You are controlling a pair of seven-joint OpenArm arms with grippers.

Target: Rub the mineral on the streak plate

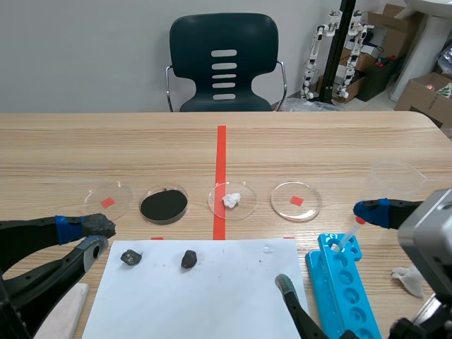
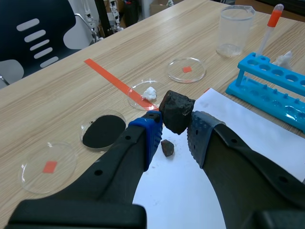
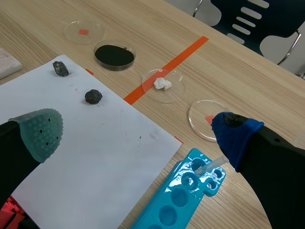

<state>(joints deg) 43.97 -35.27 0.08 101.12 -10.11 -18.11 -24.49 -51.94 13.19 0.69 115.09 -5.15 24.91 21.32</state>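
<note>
My left gripper point(image 1: 88, 239) point(image 2: 175, 125) is shut on a dark lump of mineral point(image 1: 99, 225) point(image 2: 176, 111), held well above the table off the left edge of a white paper sheet point(image 1: 212, 296) point(image 2: 190, 191) point(image 3: 90, 143). Two smaller dark minerals point(image 1: 131, 257) point(image 1: 188, 259) point(image 3: 60, 68) point(image 3: 93, 96) lie on the sheet's far part. A pale white slab point(image 1: 62, 311) point(image 3: 5, 61) lies left of the sheet, under the left arm. My right gripper point(image 1: 328, 247) point(image 3: 137, 133) hangs open over the sheet's right edge, holding nothing.
Beyond the sheet stands a row of petri dishes: one bare point(image 1: 107, 200), one with black powder point(image 1: 164, 205), one with a white lump point(image 1: 232, 200), one bare point(image 1: 296, 201). A blue tube rack point(image 1: 339, 282) with a pipette point(image 1: 346, 236), a clear beaker point(image 1: 392, 180) and a tissue point(image 1: 409, 279) are right.
</note>
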